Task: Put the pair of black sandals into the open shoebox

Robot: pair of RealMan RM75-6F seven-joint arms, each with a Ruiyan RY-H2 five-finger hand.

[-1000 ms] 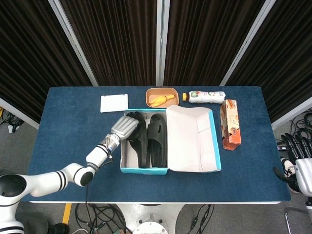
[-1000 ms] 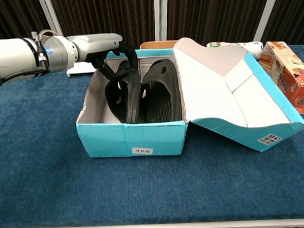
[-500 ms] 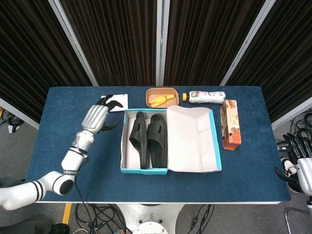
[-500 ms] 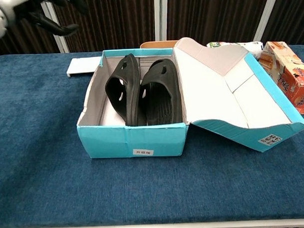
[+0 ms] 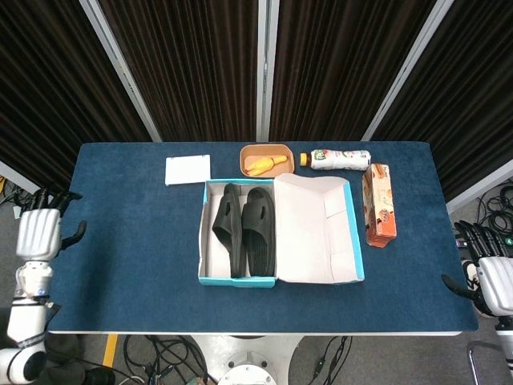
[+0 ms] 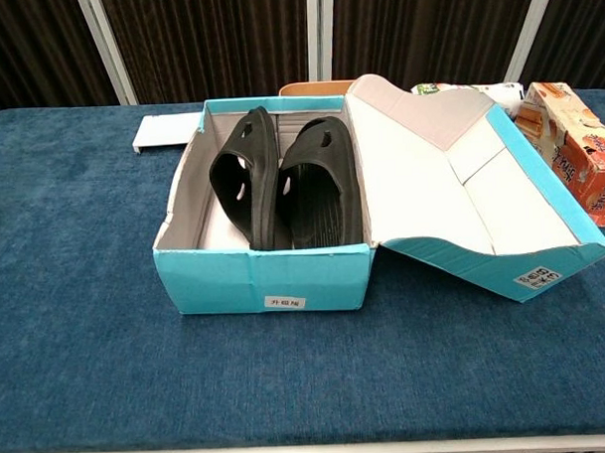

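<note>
Both black sandals lie inside the open teal shoebox [image 5: 202, 255] [image 6: 264, 276]. The left sandal [image 5: 227, 228] [image 6: 243, 179] leans on its side; the right sandal [image 5: 259, 230] [image 6: 321, 181] lies flat beside it. The box lid [image 5: 317, 228] [image 6: 460, 171] is folded open to the right. My left hand [image 5: 38, 233] hangs off the table's left edge with fingers apart, holding nothing. My right hand [image 5: 490, 277] sits beyond the table's right edge, fingers apart and empty. Neither hand shows in the chest view.
A white flat box [image 5: 187, 169] lies behind the shoebox at the left. An orange bowl [image 5: 264, 160] with yellow food, a lying bottle [image 5: 337, 159] and an orange carton [image 5: 379, 204] stand at the back right on the blue table [image 5: 128, 241].
My left hand has let go of the left sandal inside the box, lifted out, and drawn back off the table's left edge. The sandals have stayed in the box.
</note>
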